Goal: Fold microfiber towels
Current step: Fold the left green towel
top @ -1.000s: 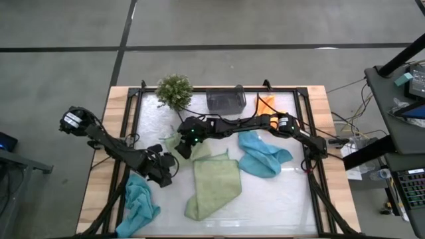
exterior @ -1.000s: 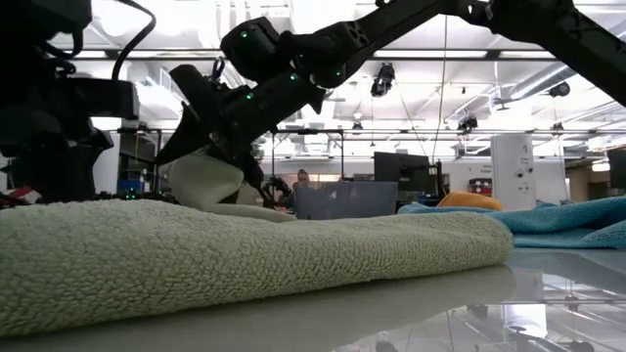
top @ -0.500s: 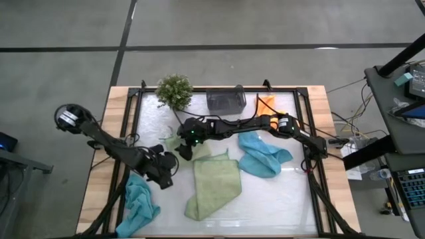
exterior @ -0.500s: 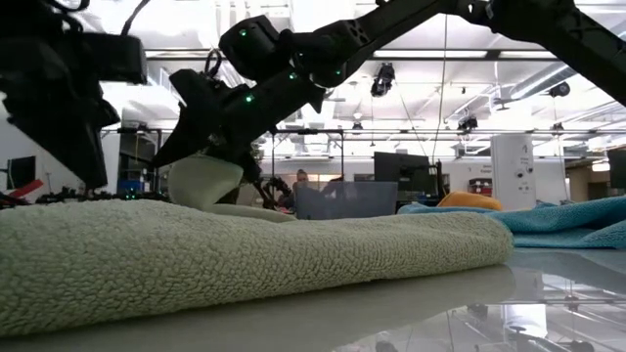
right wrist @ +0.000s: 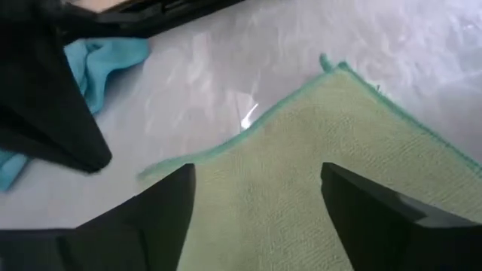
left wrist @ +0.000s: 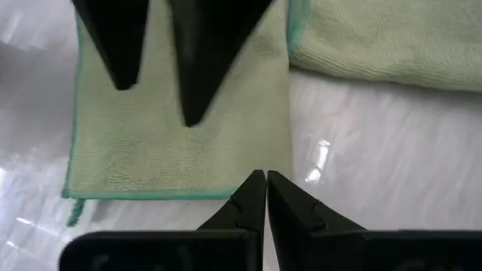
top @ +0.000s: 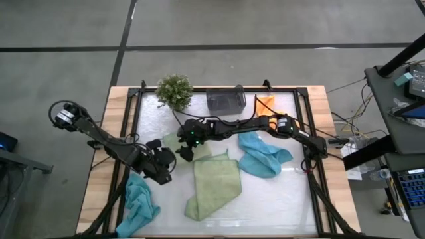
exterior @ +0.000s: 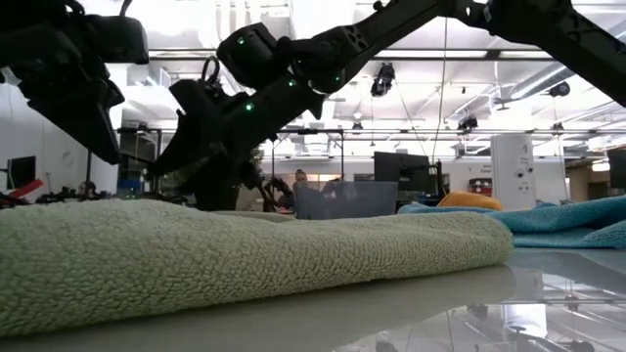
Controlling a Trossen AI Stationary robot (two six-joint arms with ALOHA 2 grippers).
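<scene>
Right gripper [top: 179, 150] fingers spread apart, poised over the small folded light green towel [top: 171, 142] (flat, left of table centre). Left gripper [top: 161, 159] fingers pressed together, empty, just nearer, beside that towel's edge.

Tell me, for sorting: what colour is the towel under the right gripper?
Light green towel with a teal edge; clearest in the right wrist view.

Layout, top-down: towels spread across table, plant and bin at top edge.
Plant [top: 174, 91] upper left, bin [top: 226, 101] right of it; folded towel [top: 172, 142] centre-left, larger towel [top: 214, 188] below-right, crumpled towel [top: 263, 155] right, another [top: 140, 201] lower left.
</scene>
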